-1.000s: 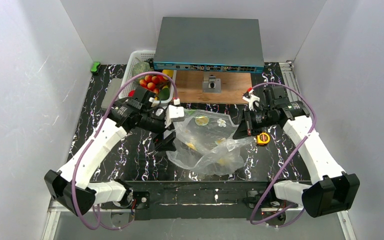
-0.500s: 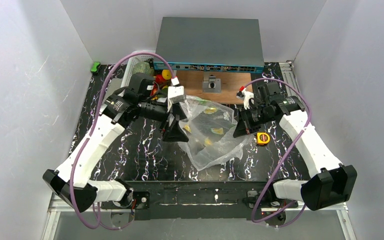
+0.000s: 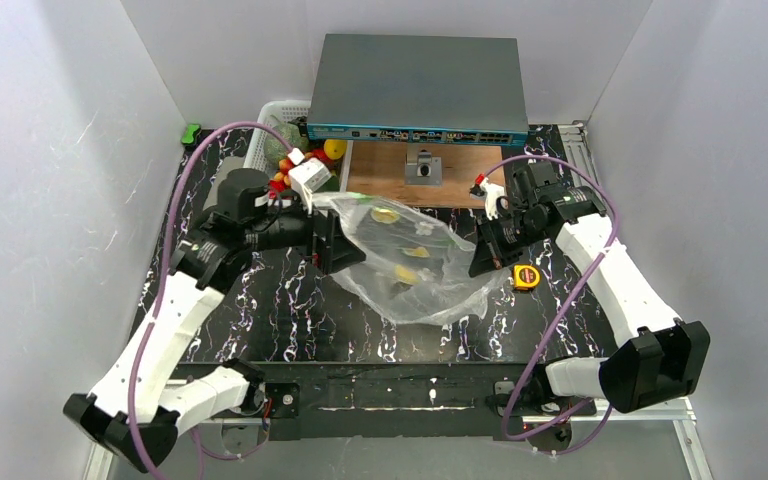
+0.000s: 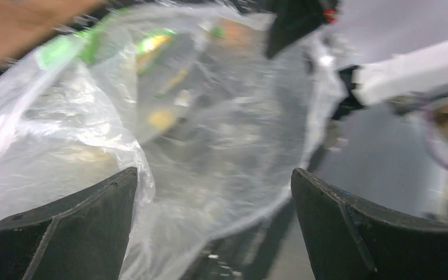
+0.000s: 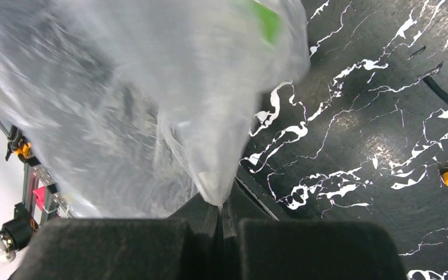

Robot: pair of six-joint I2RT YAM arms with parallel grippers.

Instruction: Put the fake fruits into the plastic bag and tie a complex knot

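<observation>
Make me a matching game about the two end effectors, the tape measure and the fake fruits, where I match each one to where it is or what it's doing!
Things:
1. left end effector
2. right end effector
3. tape measure
4. fake fruits

Places or states:
A. in the white basket at the back left
B. shut on an edge of the plastic bag
C. wide open, facing the bag
D. yellow, on the table near the right arm

Pairs: 1-C, 2-B, 3-D, 4-A
</observation>
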